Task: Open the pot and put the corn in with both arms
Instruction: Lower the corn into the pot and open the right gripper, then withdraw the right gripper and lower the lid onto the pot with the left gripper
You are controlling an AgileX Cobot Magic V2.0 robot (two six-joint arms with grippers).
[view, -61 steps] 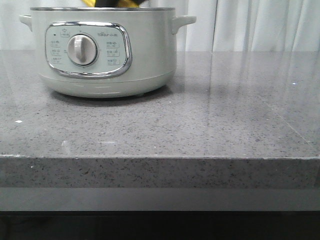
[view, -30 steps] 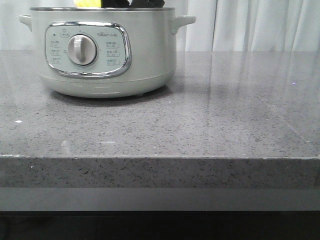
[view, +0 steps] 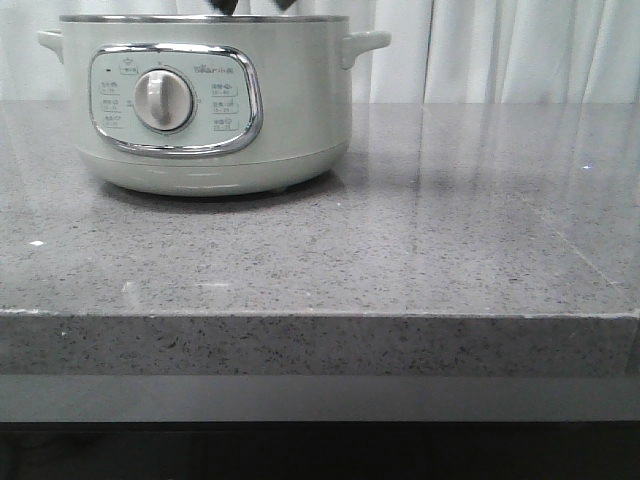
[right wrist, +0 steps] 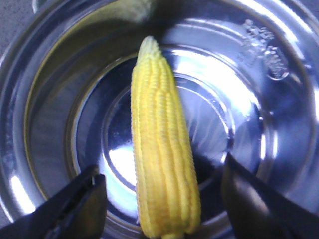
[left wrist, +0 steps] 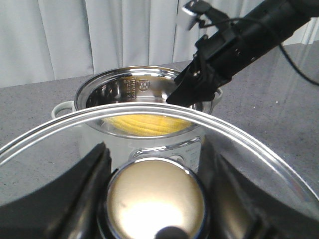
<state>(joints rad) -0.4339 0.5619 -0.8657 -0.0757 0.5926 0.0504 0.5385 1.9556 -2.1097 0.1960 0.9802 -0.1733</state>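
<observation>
The pale grey-green pot [view: 300, 100] stands at the far left of the counter with its lid off. The corn [right wrist: 162, 149] lies inside on the pot's shiny metal bottom [right wrist: 249, 99]. My right gripper [right wrist: 160, 169] hangs over the pot, open, with its fingers on either side of the corn and apart from it. Only its dark tips [view: 256, 6] show above the rim in the front view. My left gripper [left wrist: 155, 169] is shut on the lid's brass-coloured knob [left wrist: 154, 199] and holds the glass lid [left wrist: 239, 134] up in front of the pot [left wrist: 99, 89]. The corn [left wrist: 144, 124] shows through it.
The grey speckled counter [view: 450, 220] stretches to the right of the pot and ends in a front edge [view: 320, 315]. White curtains [view: 520, 50] hang behind. The right arm [left wrist: 239, 40] reaches over the pot from the right.
The yellow corn showed above the pot's rim with the right gripper; now it lies inside the pot, out of the front view. The right gripper has let go and lifted.
</observation>
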